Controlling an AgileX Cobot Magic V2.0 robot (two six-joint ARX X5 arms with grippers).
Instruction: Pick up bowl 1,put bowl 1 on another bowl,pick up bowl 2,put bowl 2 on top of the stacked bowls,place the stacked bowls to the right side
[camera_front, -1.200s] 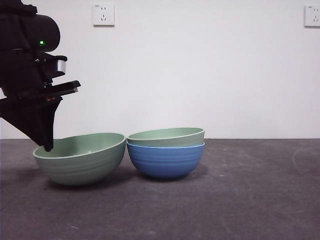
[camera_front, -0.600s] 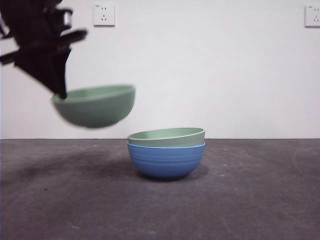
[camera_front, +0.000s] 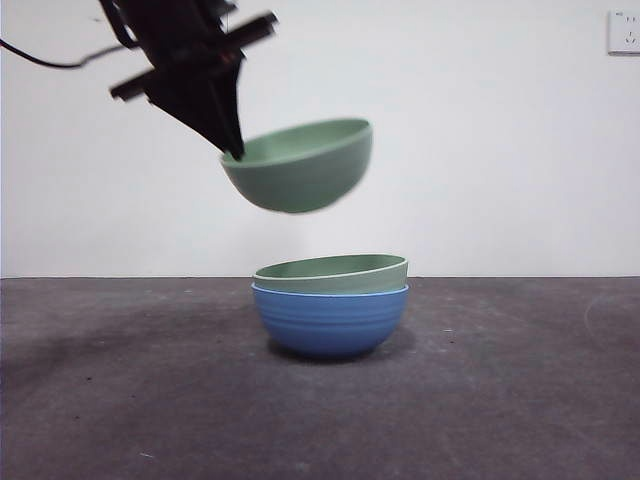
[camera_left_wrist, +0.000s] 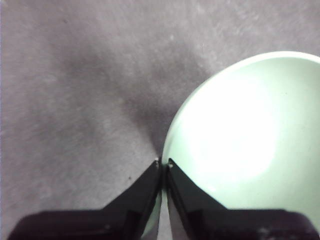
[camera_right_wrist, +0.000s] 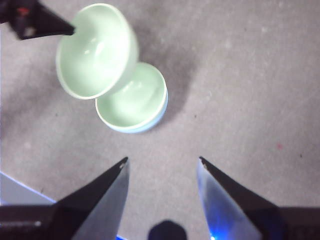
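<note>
1. While carried aloft in the front view, bowl 2 (camera_front: 298, 166), pale green, hangs tilted from the left gripper (camera_front: 235, 150), pinched at its rim. Below and slightly to the side, bowl 1 (camera_front: 330, 272) nested in another bowl (camera_front: 330, 322), the blue one, on the grey surface (camera_front: 500, 400). Clear air between the lifted bowl and the pair beneath.

2. Left wrist view: gripper (camera_left_wrist: 163, 163) nearly closed, jaws clamped on the thin edge of bowl 2 (camera_left_wrist: 245, 140), one jaw inside, one outside. Pale, glossy interior, surface (camera_left_wrist: 75, 100) well below.

3. Right wrist view: right gripper (camera_right_wrist: 162, 160) partly open, holding nothing, waiting well apart from the work. Seen beyond it, bowl 2 (camera_right_wrist: 95, 50) partly over bowl 1 (camera_right_wrist: 135, 100), with the left gripper (camera_right_wrist: 72, 31) at the far rim.

4. Judged light, rigid and smooth, probably plastic; a single-point rim grip likely to let it swing or slip, hence the tilt. Best lowered level and centred over the nest before release.
</note>
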